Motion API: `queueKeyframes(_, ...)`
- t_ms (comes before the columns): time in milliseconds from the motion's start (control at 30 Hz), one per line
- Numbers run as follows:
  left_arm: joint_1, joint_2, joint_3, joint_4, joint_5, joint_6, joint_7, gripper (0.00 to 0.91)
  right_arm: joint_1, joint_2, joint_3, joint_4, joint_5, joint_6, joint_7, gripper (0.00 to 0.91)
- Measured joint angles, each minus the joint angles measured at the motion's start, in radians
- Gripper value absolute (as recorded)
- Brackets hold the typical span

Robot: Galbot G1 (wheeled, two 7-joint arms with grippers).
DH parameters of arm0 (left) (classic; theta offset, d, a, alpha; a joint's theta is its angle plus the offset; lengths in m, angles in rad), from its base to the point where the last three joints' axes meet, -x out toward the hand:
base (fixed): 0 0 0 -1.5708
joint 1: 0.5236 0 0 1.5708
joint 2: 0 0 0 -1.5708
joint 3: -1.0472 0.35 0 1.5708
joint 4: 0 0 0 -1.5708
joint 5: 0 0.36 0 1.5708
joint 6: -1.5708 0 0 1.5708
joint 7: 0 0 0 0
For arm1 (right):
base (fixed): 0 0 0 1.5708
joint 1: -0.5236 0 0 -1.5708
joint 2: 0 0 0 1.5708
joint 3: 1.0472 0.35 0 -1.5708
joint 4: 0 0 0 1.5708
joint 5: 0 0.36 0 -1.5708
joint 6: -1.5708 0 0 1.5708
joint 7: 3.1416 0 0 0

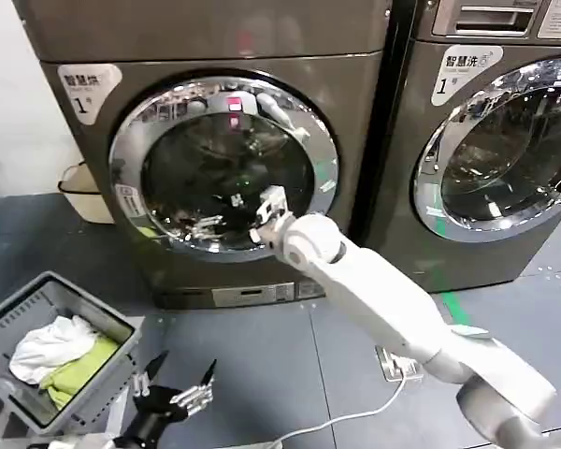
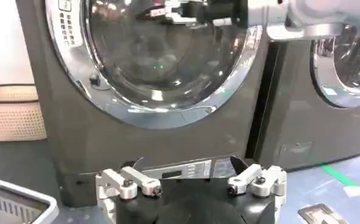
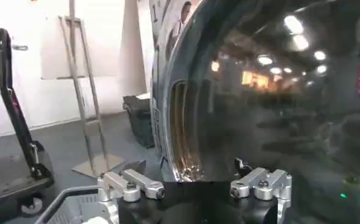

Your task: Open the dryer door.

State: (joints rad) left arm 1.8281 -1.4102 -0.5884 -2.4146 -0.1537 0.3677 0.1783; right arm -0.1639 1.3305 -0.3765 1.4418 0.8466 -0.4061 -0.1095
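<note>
Nearest the robot, low in the head view, the left gripper is seen parked just above the floor, its fingers spread apart and holding nothing. Beside it, on the robot's left, a grey basket holding white and green cloth is noted. In the left wrist view the same gripper is shown with its fingers apart, pointed at the lower front panel of the dryer.

Farther out, the right arm is extended forward, and the right gripper is placed in front of the lower right part of the dark glass of the dryer door. In the right wrist view its fingers are seen set apart, with nothing between them, close to the chrome rim and tinted glass of the door.

The dryer door is found on the machine marked 1, straight ahead of the robot, lying flush in the grey front panel. A pink reflection is seen at the top of its rim.

To the right, a second machine with a similar chrome-rimmed door is recorded.
</note>
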Motion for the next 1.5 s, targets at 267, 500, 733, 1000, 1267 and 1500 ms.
queueKeyframes(267, -0.002, -0.002, 0.005, 0.003, 0.000, 0.000, 0.000, 0.907, 0.019, 0.034, -0.015, -0.040, -0.008, 0.000, -0.002, 0.907)
queueKeyframes(500, -0.003, -0.001, 0.009, 0.005, 0.000, 0.000, 0.000, 0.907, 0.040, 0.071, -0.025, -0.086, -0.013, 0.002, -0.010, 0.907)
queueKeyframes(733, -0.003, 0.000, 0.009, 0.005, 0.000, 0.001, 0.000, 0.907, 0.059, 0.107, -0.026, -0.137, -0.030, 0.011, -0.035, 0.907)
queueKeyframes(1000, 0.001, 0.002, 0.008, 0.000, 0.000, 0.001, 0.000, 0.907, 0.080, 0.148, -0.026, -0.203, -0.043, 0.017, -0.057, 0.907)
queueKeyframes(1267, 0.000, 0.002, 0.008, -0.002, 0.000, 0.002, 0.000, 0.907, 0.102, 0.194, -0.030, -0.262, -0.053, 0.022, -0.070, 0.907)
queueKeyframes(1500, -0.002, 0.003, 0.008, -0.002, -0.001, 0.002, 0.000, 0.907, 0.115, 0.231, -0.032, -0.304, -0.064, 0.029, -0.079, 0.907)
